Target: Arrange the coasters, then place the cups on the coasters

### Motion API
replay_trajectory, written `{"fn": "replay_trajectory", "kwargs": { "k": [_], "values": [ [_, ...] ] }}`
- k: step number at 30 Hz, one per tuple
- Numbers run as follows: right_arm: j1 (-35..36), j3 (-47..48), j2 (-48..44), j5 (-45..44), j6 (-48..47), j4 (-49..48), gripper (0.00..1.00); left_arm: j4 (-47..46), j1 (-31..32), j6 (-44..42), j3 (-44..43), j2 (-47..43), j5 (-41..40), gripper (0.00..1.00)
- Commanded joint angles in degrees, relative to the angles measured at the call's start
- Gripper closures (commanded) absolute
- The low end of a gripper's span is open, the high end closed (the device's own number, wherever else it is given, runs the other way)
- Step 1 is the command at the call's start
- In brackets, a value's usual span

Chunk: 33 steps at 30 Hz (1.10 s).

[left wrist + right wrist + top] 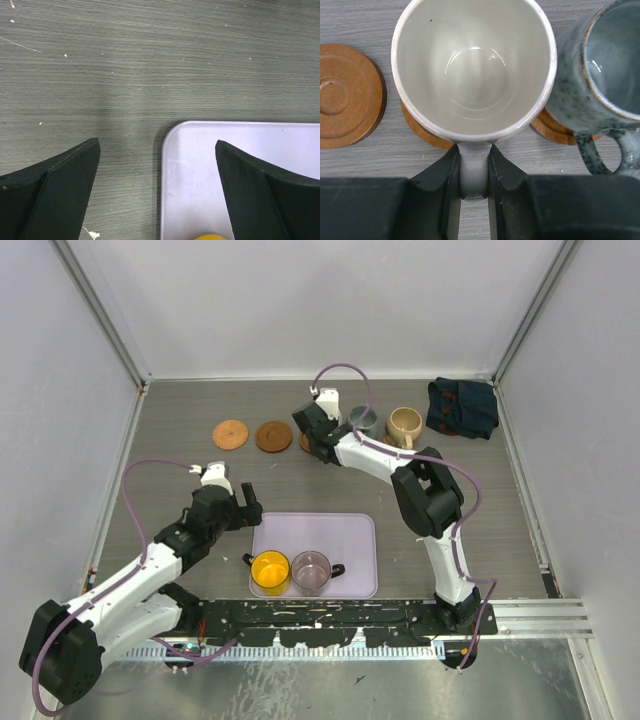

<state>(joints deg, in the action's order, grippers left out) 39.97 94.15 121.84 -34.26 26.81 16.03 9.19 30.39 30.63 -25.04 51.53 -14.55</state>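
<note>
Right gripper point(474, 156) is clamped on the handle of the white cup point(472, 65); the cup is held over a coaster point(420, 132), just beside the grey-green cup point(600, 75). Left gripper point(157, 145) is spread wide, empty, above the worktop point(150, 60) at the corner of the tray point(200, 175). Yellow cup point(270, 571) and glass cup point(311, 570) are seen on the tray.

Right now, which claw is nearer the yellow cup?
Left. The left claw hovers open over the tray's far-left corner, beyond the yellow cup; the right claw is across the table, shut on the handle of the white cup.
</note>
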Motion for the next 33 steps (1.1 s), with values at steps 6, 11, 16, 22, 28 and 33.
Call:
{"fn": "replay_trajectory", "kwargs": {
  "k": [6,11,16,22,28,33],
  "values": [
    [0.56,1.45,-2.74,0.25,2.52,-4.58,0.99,-3.29,0.15,-0.14,-2.40,0.27,0.31,0.01],
    [0.83,2.40,-1.80,1.58,1.86,-4.41,0.99,-3.39,0.20,0.04,-2.27,0.56,0.31,0.01],
    [0.86,3.26,-0.81,3.02,1.61,-3.67,0.99,-3.39,0.22,0.15,-2.21,0.47,0.31,0.00],
    [1.04,4.37,0.47,4.05,1.41,-2.59,0.99,-3.56,0.19,0.29,-2.08,0.69,0.22,0.01],
    [1.23,4.31,0.81,4.19,1.00,-2.65,0.99,-3.79,0.19,0.37,-2.03,0.89,0.32,0.01],
    [1.20,4.43,1.02,4.03,0.09,-3.36,0.99,-3.84,0.19,0.40,-2.02,1.17,0.37,0.01]
  ]
}}
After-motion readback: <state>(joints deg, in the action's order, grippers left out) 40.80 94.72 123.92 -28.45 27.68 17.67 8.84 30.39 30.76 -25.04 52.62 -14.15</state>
